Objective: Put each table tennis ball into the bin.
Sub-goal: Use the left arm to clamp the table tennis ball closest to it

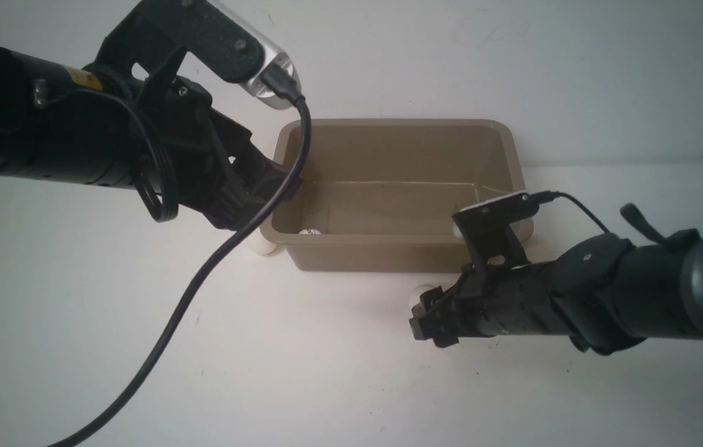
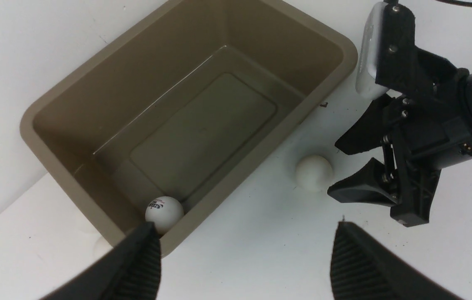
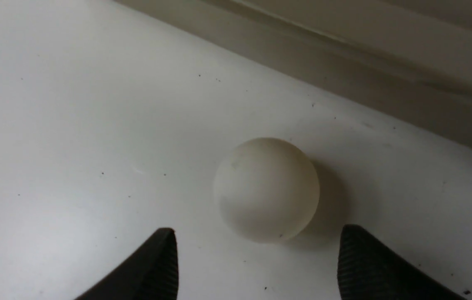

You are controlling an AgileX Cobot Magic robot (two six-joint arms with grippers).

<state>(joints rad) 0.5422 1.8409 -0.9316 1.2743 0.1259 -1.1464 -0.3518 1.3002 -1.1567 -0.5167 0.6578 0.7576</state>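
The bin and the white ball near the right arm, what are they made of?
The bin looks like brown-grey plastic: smooth moulded walls, rounded corners, slight sheen. The ball seems to be matte white plastic, probably: evenly round, dull, no gloss.

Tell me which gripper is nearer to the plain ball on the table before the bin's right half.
Right. The right gripper stands open with the ball just ahead of its fingertips. The left gripper hangs open at the bin's left end, farther away.
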